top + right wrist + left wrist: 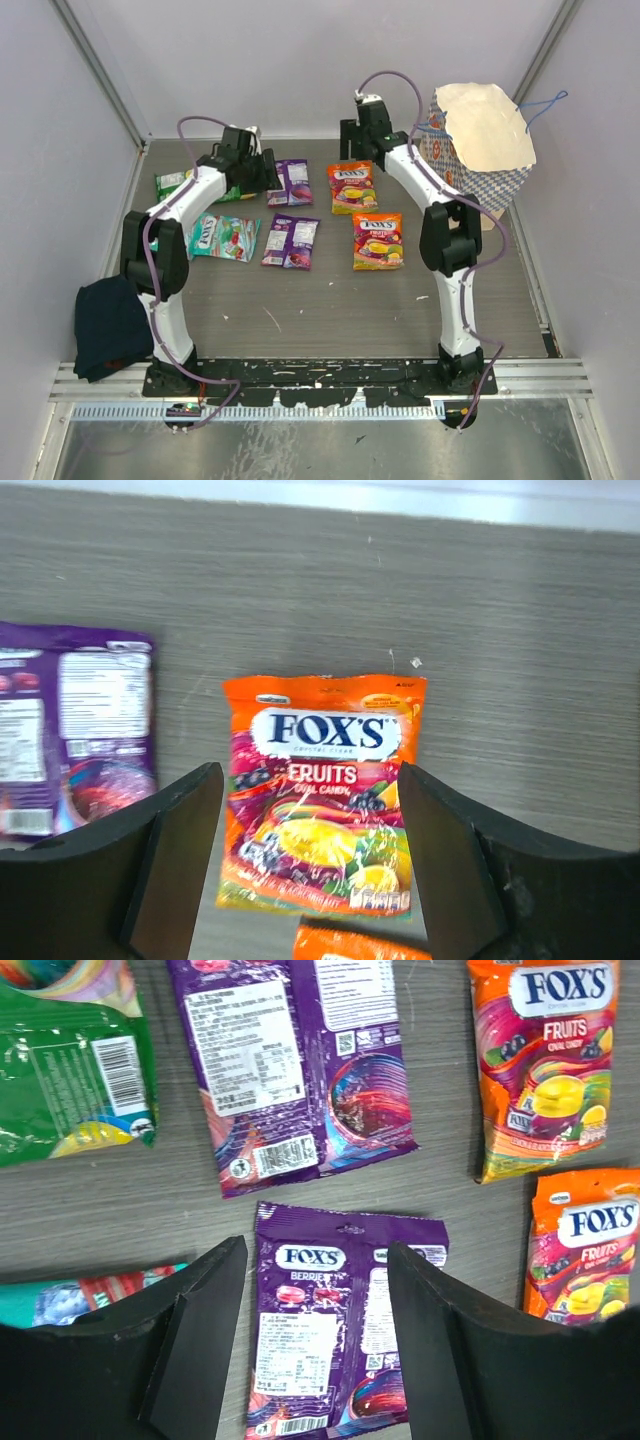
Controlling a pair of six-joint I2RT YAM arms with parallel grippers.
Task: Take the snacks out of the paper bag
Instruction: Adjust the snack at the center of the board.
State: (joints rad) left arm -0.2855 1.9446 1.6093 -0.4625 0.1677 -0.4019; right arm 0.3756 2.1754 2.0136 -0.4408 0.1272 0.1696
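Observation:
The checkered paper bag [480, 150] stands at the far right, its cream inside showing and nothing visible in it. Several snack packets lie flat on the table: green [178, 183], teal [225, 237], two purple [292, 182] [291, 242] and two orange [352, 186] [378, 240]. My left gripper [258, 170] is open and empty, held above the near purple packet [330, 1330], which shows between its fingers [200, 1330]. My right gripper [365, 130] is open and empty, held above the far orange packet [322, 795].
A dark blue cloth [110, 328] lies at the near left edge beside the left arm's base. Grey walls close the table at the back and both sides. The bag's blue cord handle [540, 105] sticks out to the right.

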